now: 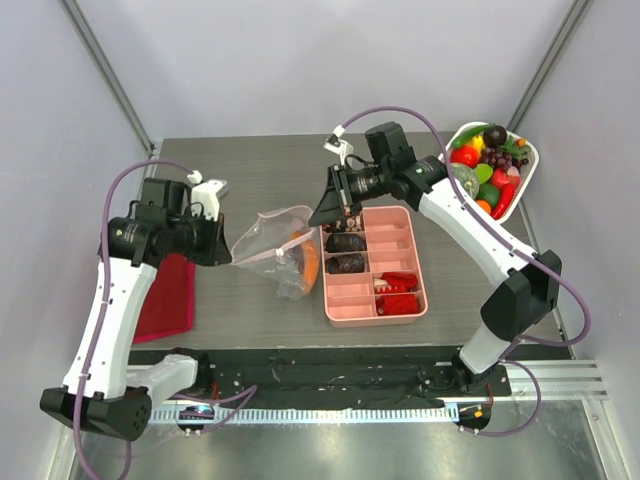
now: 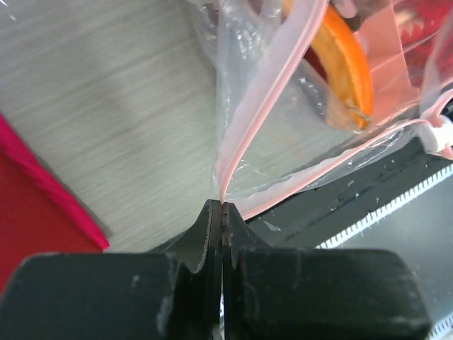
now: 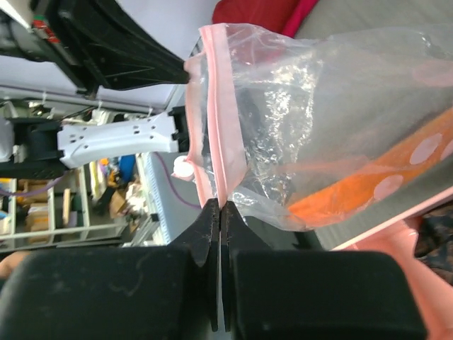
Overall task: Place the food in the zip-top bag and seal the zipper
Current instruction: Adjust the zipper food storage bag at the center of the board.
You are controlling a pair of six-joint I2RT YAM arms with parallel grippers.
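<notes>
The clear zip-top bag [image 1: 275,243] is held up between both grippers at the table's middle. An orange wedge [image 1: 310,258] lies inside it, also in the left wrist view [image 2: 347,67] and the right wrist view [image 3: 368,190]. My left gripper [image 1: 230,256] is shut on the bag's left end, pinching the pale pink zipper strip [image 2: 244,127]. My right gripper [image 1: 330,214] is shut on the strip's other end [image 3: 221,142]. The bag's mouth gapes between them. A white slider tab [image 2: 439,133] sits on the strip. More toy food fills a white bowl [image 1: 527,175] at the far right.
A pink compartment tray [image 1: 412,262] with dark lumps and red pieces lies just right of the bag, under my right gripper. A red folded cloth [image 1: 165,295] lies at the left by my left arm. A black strip [image 1: 330,375] runs along the table's near edge.
</notes>
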